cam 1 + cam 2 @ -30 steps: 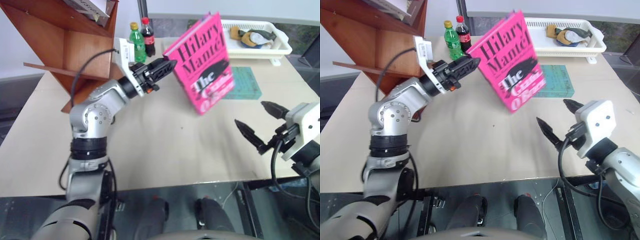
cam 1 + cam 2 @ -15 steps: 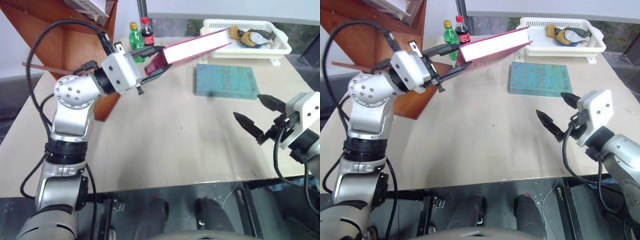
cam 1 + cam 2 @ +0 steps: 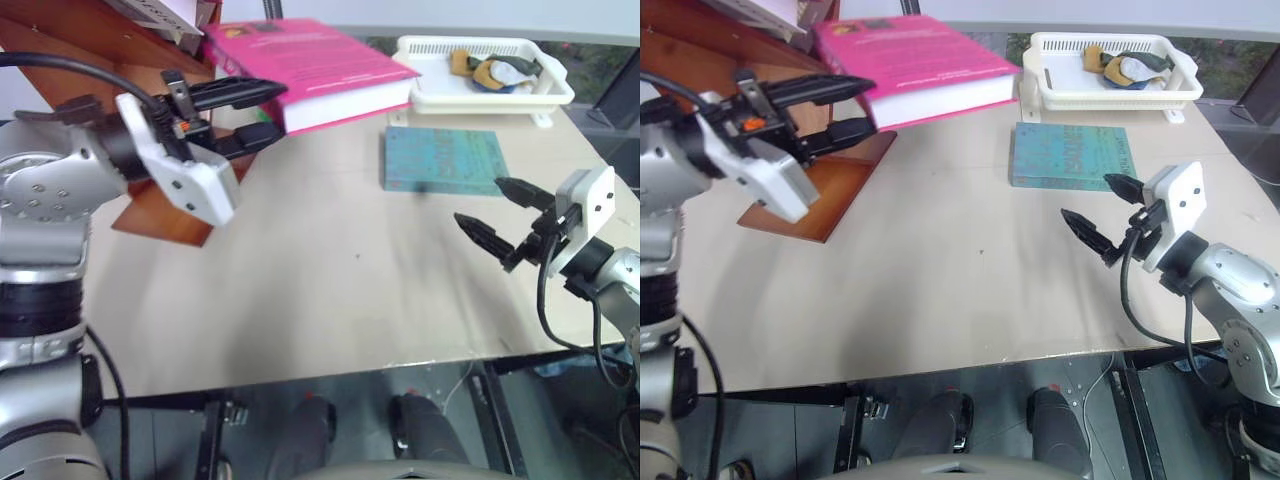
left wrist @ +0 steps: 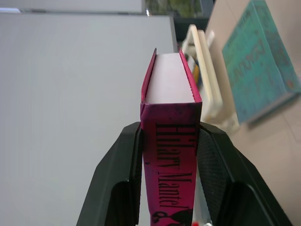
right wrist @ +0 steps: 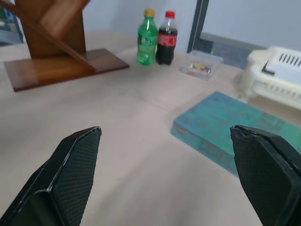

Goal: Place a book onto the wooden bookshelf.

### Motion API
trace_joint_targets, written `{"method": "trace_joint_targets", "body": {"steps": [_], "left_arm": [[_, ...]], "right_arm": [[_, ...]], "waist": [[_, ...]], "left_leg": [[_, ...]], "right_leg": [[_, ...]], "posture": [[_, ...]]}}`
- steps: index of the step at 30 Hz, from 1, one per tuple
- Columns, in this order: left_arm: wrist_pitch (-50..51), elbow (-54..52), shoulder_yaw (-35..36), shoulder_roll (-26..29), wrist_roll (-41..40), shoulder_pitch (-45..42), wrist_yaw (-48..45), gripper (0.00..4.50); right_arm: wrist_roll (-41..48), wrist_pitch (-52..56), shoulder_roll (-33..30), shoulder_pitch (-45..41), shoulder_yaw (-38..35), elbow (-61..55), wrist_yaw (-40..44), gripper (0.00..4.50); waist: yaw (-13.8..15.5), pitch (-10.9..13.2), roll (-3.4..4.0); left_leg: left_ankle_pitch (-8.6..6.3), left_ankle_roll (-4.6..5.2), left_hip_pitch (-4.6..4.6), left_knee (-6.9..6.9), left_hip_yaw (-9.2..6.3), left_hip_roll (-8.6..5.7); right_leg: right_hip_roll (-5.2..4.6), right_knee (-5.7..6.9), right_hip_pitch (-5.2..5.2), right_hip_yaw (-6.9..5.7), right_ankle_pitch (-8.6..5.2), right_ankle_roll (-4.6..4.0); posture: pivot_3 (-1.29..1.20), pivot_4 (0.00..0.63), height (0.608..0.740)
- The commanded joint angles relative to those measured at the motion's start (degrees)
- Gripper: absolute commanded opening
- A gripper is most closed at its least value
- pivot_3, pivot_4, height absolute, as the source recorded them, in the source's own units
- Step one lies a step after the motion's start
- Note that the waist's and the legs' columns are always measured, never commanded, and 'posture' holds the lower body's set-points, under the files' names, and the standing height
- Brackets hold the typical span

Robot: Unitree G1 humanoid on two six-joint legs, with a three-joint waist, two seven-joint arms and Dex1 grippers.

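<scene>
**Pink book held flat beside the shelf**

The left gripper (image 3: 240, 118) is clamped on the book (image 3: 310, 70), held level above the table (image 3: 330, 290), just beside the wooden bookshelf (image 3: 110, 60). The left wrist view adds the spine lettering (image 4: 171, 160) pinched between the two fingers (image 4: 123, 174). The right gripper (image 3: 1100, 212) hangs spread wide and empty near the teal book (image 3: 1070, 155); its wrist view reveals two bottles (image 5: 157, 37) by the bookshelf's base.

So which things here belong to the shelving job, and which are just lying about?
Job:
- pink book, clamped in the left gripper
- wooden bookshelf

Lying about:
- teal book
- white basket
- two drink bottles
- right gripper, open, holding nothing
</scene>
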Motion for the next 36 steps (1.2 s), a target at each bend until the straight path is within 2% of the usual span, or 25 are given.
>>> {"method": "trace_joint_targets", "body": {"steps": [1, 4, 10, 17, 29, 36], "left_arm": [[7.53, -10.51, 5.05, 2.37, -6.24, 3.7, -0.33, 1.68], [14.1, -17.55, 7.33, 3.3, -8.04, 9.05, -0.6, 1.68], [22.38, -21.52, 15.0, 7.09, -9.05, 15.14, -3.77, 1.68], [19.64, -16.57, 26.64, 9.03, -6.26, 24.86, -10.4, 1.68], [14.85, -6.98, 28.3, 10.81, 1.2, 25.79, -6.01, 1.68], [16.27, -8.86, 30.37, 9.96, 2.89, 26.05, -2.81, 1.68]], "right_arm": [[1.03, -1.66, -0.01, -3.91, 0.6, 2.37, 3.7, 4.5], [-1.3, -3.29, 0.36, -6.78, 3.22, 6.04, 6.3, 4.5], [-1.56, -4.34, 2.27, -10.42, 5.38, 8.27, 8.88, 4.5], [0.53, -4.15, 5.0, -15.23, 7.1, 7.43, 11.82, 4.5], [1.41, -4.18, 6.21, -18.98, 7.95, 6.48, 13.82, 4.5], [-0.26, -5.82, 7.12, -19.84, 9.05, 9.02, 15.0, 4.5]], "waist": [[0.07, 0.02, 0.02], [0.14, 0.03, 0.04], [0.13, 0.1, 0.14], [-0.05, 0.24, 0.35], [0.19, 0.24, 0.37], [0.26, 0.23, 0.37]], "left_leg": [[0.0, 0.0, 0.0, 0.0, -0.03, 0.01], [0.0, 0.0, 0.02, 0.0, -0.02, 0.05], [0.0, 0.0, 0.03, 0.0, -0.05, 0.07], [0.0, 0.0, 0.05, -0.03, 0.01, 0.12], [0.01, -0.01, 0.17, -0.03, 0.0, 0.12], [0.03, -0.03, 0.27, 0.01, -0.01, 0.13]], "right_leg": [[0.0, 0.01, 0.0, -0.02, 0.0, 0.0], [0.01, 0.01, 0.01, -0.03, 0.0, 0.0], [0.07, 0.05, 0.0, -0.07, 0.0, -0.01], [0.1, 0.06, -0.04, -0.04, -0.01, -0.02], [0.09, 0.21, -0.01, -0.06, -0.01, -0.03], [0.08, 0.32, 0.06, -0.06, -0.01, -0.03]], "posture": [[0.0, 0.15, 0.74], [0.0, 0.15, 0.74], [0.0, 0.15, 0.74], [0.0, 0.15, 0.74], [0.0, 0.15, 0.74], [0.0, 0.15, 0.74]]}}
